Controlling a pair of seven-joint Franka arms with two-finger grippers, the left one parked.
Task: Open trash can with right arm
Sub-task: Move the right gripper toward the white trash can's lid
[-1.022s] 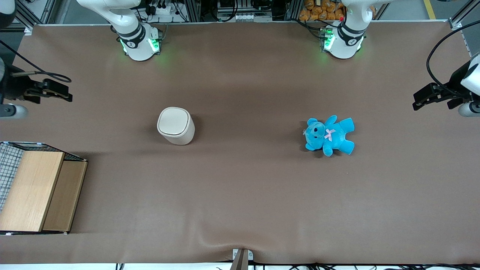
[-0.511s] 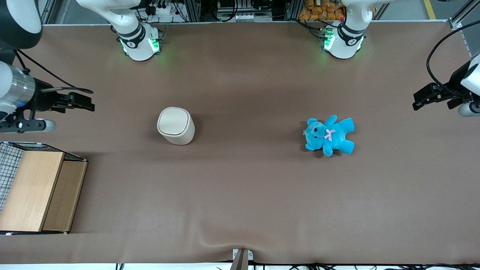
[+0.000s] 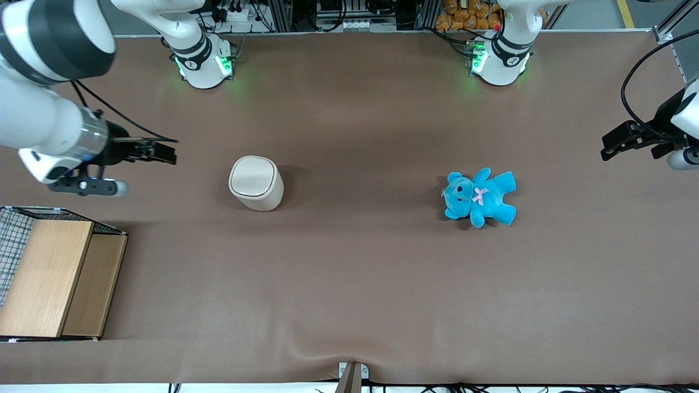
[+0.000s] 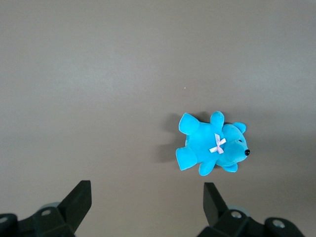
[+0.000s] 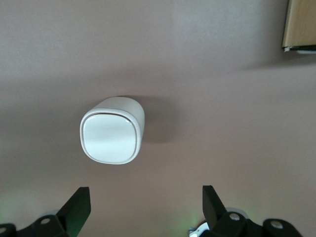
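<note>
Gripper: the black two-finger gripper (image 3: 164, 153) of the right arm (image 3: 46, 117) is held above the table (image 3: 349, 284), toward the working arm's end, near the trash can (image 3: 255, 183) but apart from it. Its fingers (image 5: 78, 206) are seen spread wide in the wrist view, with nothing between them.

Wooden box: a wooden box (image 3: 52, 275) with wire mesh is placed nearest the front camera, at the working arm's end of the table. A corner of it (image 5: 300, 24) is caught in the right wrist view.

Trash can: the cream-white bin is stood upright on the brown table cover, farther from the front camera than the wooden box and about midway up the table. Its rounded-square lid (image 5: 109, 138) is shut flat, and the whole top is shown to the wrist camera. No part of it is touched by the gripper.

Teddy: a blue teddy (image 3: 479, 197) with a pink bow is laid flat on the table, well apart from the trash can, toward the parked arm's end. It is also seen in the left wrist view (image 4: 211, 148).

Arm bases: two white bases with green lights (image 3: 203, 63) are mounted farthest from the front camera, at the table's edge.
</note>
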